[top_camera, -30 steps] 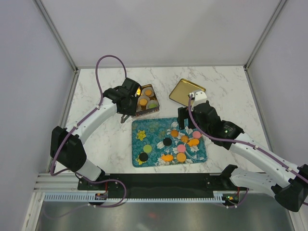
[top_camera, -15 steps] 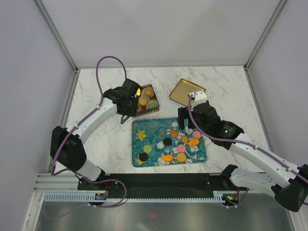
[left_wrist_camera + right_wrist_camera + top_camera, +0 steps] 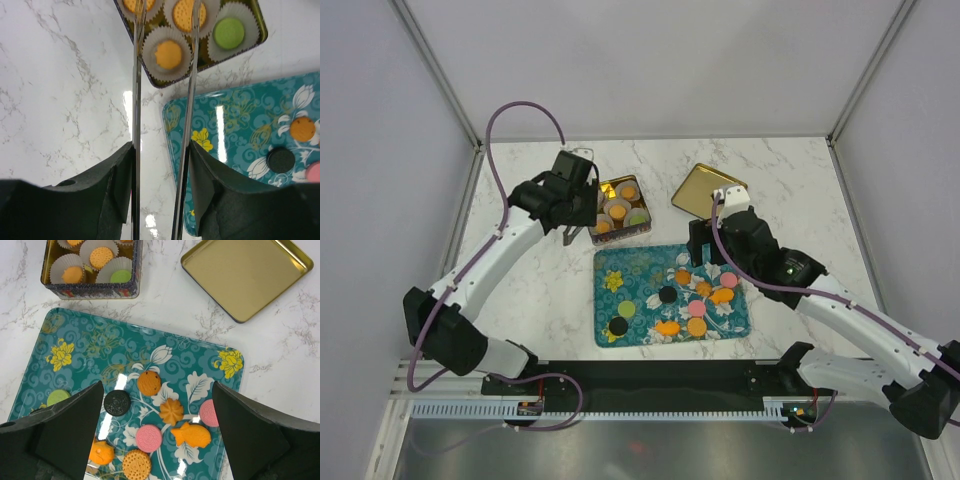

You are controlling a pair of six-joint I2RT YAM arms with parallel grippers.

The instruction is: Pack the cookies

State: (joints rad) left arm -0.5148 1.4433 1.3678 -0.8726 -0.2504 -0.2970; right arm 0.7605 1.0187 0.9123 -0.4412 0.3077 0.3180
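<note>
Several cookies lie loose on the teal flowered tray (image 3: 640,265), among them a black one (image 3: 117,402), a round orange one (image 3: 149,383), a pink one (image 3: 148,437) and an orange fish-shaped one (image 3: 190,435). More cookies sit in white paper cups inside the dark tin (image 3: 642,230), such as an orange one (image 3: 168,54) and a green one (image 3: 228,32). My left gripper (image 3: 588,212), which also shows in the left wrist view (image 3: 166,10), holds its thin metal fingers apart and empty above the tin's near-left corner. My right gripper (image 3: 157,390) is wide open and empty above the tray's cookies (image 3: 705,255).
The tin's gold lid (image 3: 708,190) lies upside down on the marble behind the tray's right end, and also shows in the right wrist view (image 3: 247,277). The tin's wall (image 3: 90,290) stands just beyond the tray's far left edge. White walls enclose the table.
My left arm has lifted, so more of the tin's cups show. The right arm has not moved.
</note>
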